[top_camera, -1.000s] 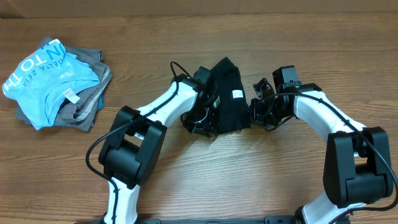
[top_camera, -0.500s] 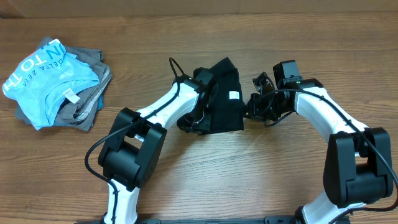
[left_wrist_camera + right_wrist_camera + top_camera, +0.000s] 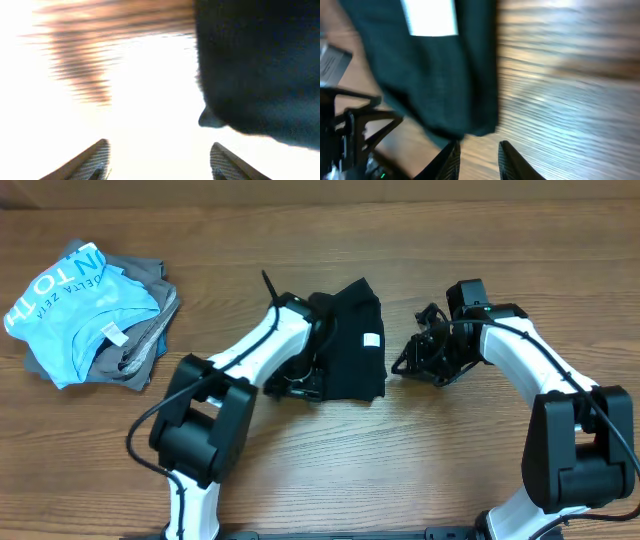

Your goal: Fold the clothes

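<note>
Position of items:

- The black T-shirt (image 3: 350, 350) lies on the counter (image 3: 400, 470) near its centre, between the two arms. It is gathered into a compact, roughly rectangular bundle. A white neck label (image 3: 371, 340) faces up near its right edge.
- The left pincer (image 3: 159, 143) sits at the left edge of the bundle. In the left wrist view its fingers (image 3: 95, 160) stand well apart with nothing between them. Black fabric fills the upper right of that view, clear of the fingers. The rest of that view is overexposed.
- The right pincer (image 3: 479, 145) sits just beside the right edge of the bundle. Its fingers (image 3: 512, 160) stand a narrow gap apart, and only bare counter shows in the gap. The fabric edge and the label lie ahead of the fingertips and to their left, not clamped.
- A light blue shirt (image 3: 75, 305) with white lettering rests on grey garments (image 3: 150, 330) at the far left of the counter, well apart from the T-shirt
</note>
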